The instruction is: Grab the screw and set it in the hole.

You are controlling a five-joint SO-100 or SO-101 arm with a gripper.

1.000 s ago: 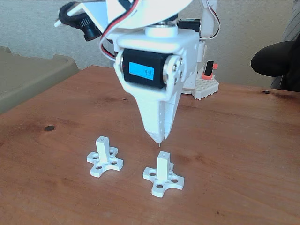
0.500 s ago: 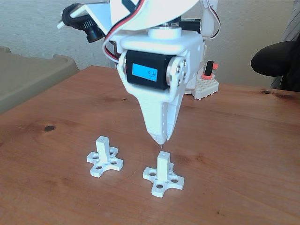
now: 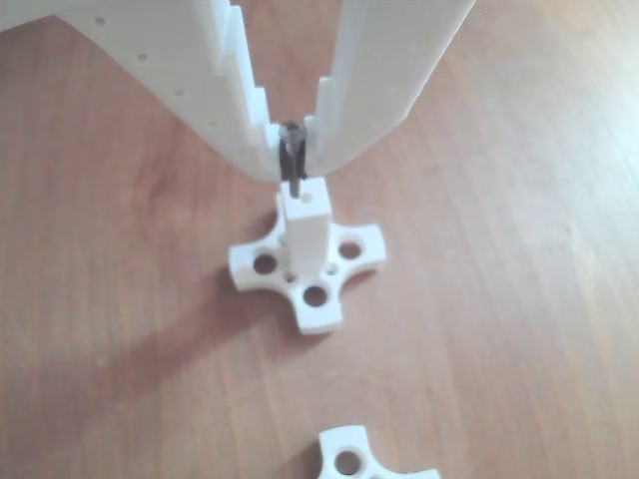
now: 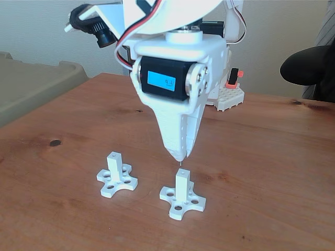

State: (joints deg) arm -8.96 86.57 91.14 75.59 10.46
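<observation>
My white gripper (image 4: 179,155) points straight down and is shut on the screw (image 3: 292,164), a thin dark shaft pinched between the fingertips (image 3: 262,150). In the fixed view the screw's tip (image 4: 179,163) hangs just above the right white post (image 4: 181,184) on its cross-shaped base. In the other view the tip sits at the back edge of that post's top (image 3: 304,205), close to its small hole (image 3: 307,196). I cannot tell whether the tip touches the post.
A second white post on a cross base (image 4: 115,175) stands to the left on the wooden table (image 4: 261,157). A white brick block with a red part (image 4: 230,94) sits behind the arm. A beige bin (image 4: 31,89) is at the far left.
The gripper with the screw has shifted slightly to the right and now hangs nearly still over the right post.
</observation>
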